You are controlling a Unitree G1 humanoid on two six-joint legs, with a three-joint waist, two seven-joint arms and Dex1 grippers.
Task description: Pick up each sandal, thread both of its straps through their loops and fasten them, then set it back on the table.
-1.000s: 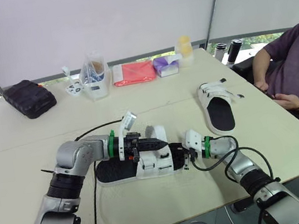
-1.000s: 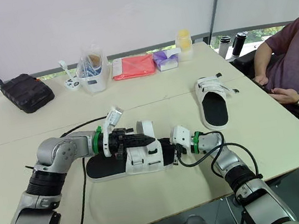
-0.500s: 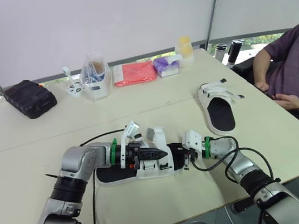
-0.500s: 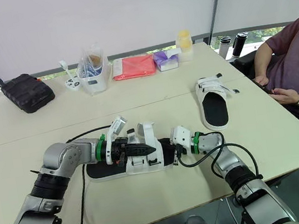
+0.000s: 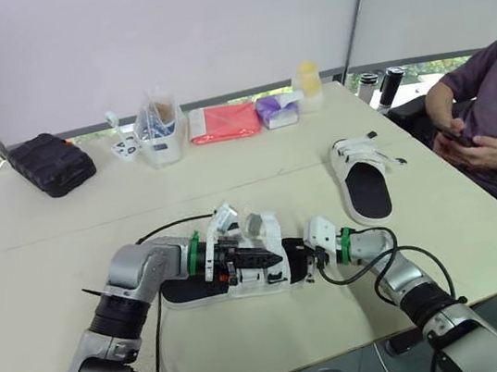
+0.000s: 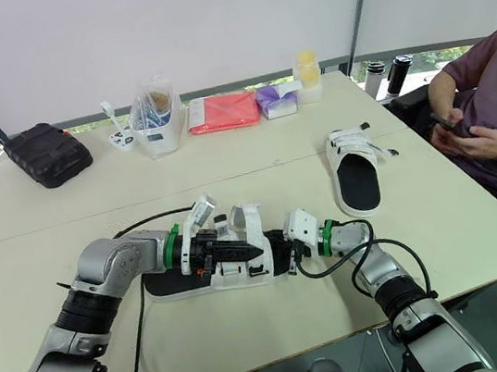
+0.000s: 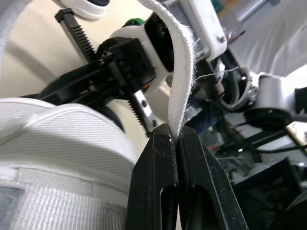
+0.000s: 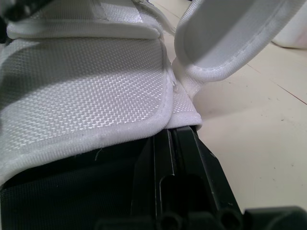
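A sandal (image 5: pixel 209 284) with a black sole and white straps lies on the table near the front edge. My left gripper (image 5: pixel 264 260) reaches across it from the left and is shut on a white strap (image 7: pixel 180 81), which rises from between the fingers (image 7: pixel 158 158). My right gripper (image 5: pixel 303 263) meets the sandal's right end and is shut against the edge of the sole, under the white mesh upper (image 8: pixel 86 81). The second sandal (image 5: pixel 365 180) lies to the right rear, apart from both grippers.
Along the far edge stand a black case (image 5: pixel 50 162), a clear container (image 5: pixel 158 129), a red pouch (image 5: pixel 222 121), a purple packet (image 5: pixel 276 107) and a yellow cup (image 5: pixel 306 75). A person (image 5: pixel 493 131) sits at the right. A black cable (image 5: pixel 157 230) loops behind my left arm.
My left gripper has come down closer to the sandal with the strap in it. The person has raised both hands to hold a phone. My right gripper has stayed in place.
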